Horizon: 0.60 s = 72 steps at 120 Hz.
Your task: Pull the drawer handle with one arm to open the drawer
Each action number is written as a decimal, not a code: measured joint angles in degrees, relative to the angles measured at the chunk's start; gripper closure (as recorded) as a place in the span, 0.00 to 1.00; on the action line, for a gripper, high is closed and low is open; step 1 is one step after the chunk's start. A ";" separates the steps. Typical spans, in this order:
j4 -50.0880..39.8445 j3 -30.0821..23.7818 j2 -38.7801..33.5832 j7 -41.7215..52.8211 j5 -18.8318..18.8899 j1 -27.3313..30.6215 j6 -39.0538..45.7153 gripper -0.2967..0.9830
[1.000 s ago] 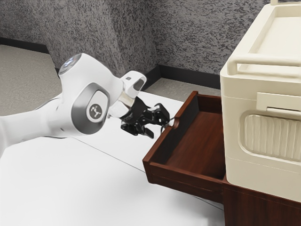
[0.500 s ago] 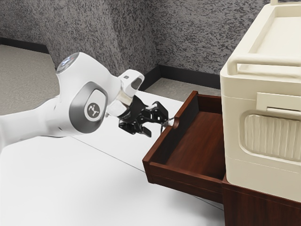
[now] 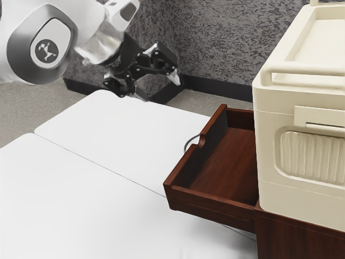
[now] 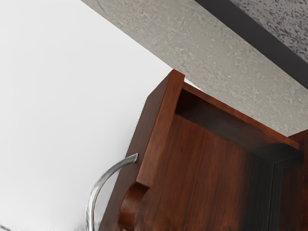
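While the end effector (image 3: 157,86) stands open above the white bench (image 3: 108,127), its fingers spread and well apart from the curved metal handle (image 3: 186,144), the reddish-brown wooden drawer (image 3: 229,162) juts open from the cabinet (image 3: 296,240) beneath the cream box (image 3: 275,178), the handle on its front panel.

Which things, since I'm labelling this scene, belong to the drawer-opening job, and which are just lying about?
For the job:
- open drawer
- curved metal handle
- gripper, open, clear of the handle
- wooden cabinet

Just there:
- cream box
- white tabletop
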 joint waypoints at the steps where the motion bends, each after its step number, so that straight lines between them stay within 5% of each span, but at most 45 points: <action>1: 0.18 0.49 -0.27 -0.76 0.28 -0.33 -1.06 0.28; 27: -1.96 3.56 -2.93 -16.54 4.63 -3.97 -18.60 0.25; 72: -3.07 2.06 -2.99 -34.21 4.93 -5.45 -27.95 0.23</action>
